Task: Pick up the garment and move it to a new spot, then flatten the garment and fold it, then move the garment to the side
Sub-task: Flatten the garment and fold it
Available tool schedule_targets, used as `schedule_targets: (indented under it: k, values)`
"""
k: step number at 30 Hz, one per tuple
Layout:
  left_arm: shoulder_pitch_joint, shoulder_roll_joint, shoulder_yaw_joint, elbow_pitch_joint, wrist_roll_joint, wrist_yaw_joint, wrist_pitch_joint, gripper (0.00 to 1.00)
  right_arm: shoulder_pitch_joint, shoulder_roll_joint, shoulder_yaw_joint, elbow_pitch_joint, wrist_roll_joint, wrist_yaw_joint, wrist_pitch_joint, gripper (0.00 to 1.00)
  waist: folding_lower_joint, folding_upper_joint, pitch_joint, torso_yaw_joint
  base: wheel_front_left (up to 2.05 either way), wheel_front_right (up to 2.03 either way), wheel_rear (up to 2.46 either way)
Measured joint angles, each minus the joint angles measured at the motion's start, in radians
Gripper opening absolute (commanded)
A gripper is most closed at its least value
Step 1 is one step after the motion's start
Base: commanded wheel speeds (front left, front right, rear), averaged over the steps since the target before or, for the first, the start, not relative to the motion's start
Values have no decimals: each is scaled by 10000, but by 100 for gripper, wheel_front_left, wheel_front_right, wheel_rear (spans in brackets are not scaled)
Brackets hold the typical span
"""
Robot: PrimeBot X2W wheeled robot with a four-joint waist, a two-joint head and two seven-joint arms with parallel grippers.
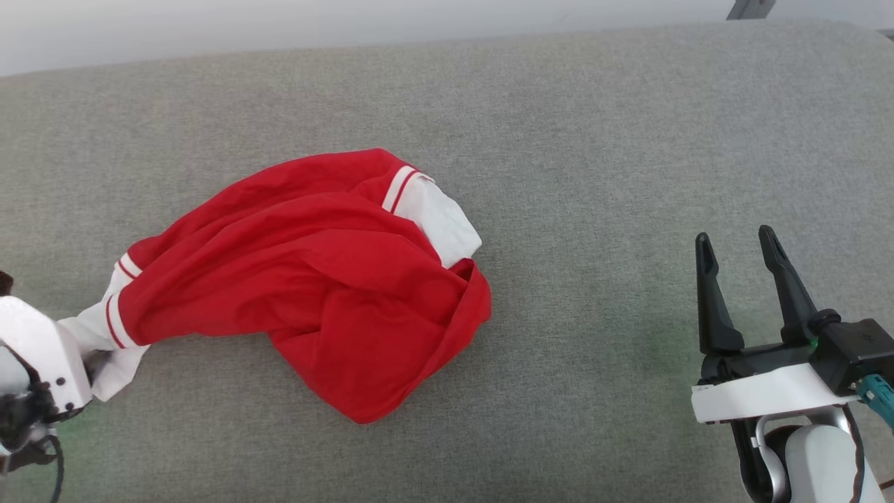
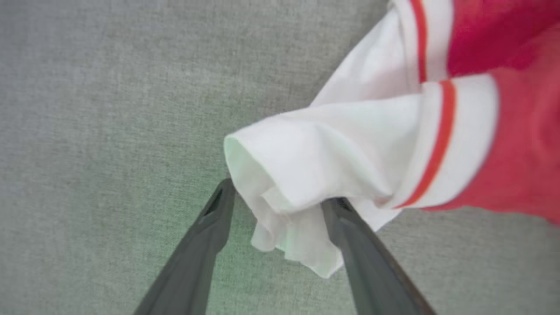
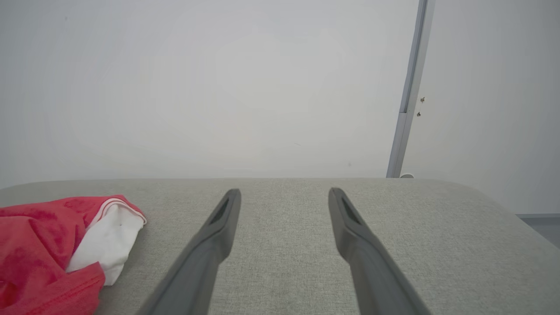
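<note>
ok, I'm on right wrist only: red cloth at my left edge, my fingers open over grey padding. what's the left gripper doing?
Observer: Left gripper is open at a white sleeve; the sleeve end lies loose between its fingers, not pinched.
Operator: and the whole thing, flat?
Observer: No. In the head view the garment is a crumpled heap, with that sleeve drawn out to the robot's left.
Operator: anything between my side and it?
Observer: Just bare grey surface between the right gripper and the heap.
</note>
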Motion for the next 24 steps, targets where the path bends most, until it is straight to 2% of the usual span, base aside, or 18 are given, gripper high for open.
schedule_targets:
  k: [7, 15, 24]
  values:
    - [673, -29, 443, -1198, -102, -73, -1524, 100, 9, -77, 107, 38, 105, 0, 0, 100, 0, 0, -248, 231, 0, 0, 0]
    - [1786, -224, 616, -2525, 370, -17, -3498, 100, 39, -345, 362, 251, 466, 0, 0, 100, 0, 0, -597, 653, 0, 0, 0]
    - [2912, -903, 418, -3820, 1570, 194, -6397, 100, -391, -1126, 1471, 1778, 1158, 0, 36, 100, 0, 1, -1029, 1649, 0, 0, 0]
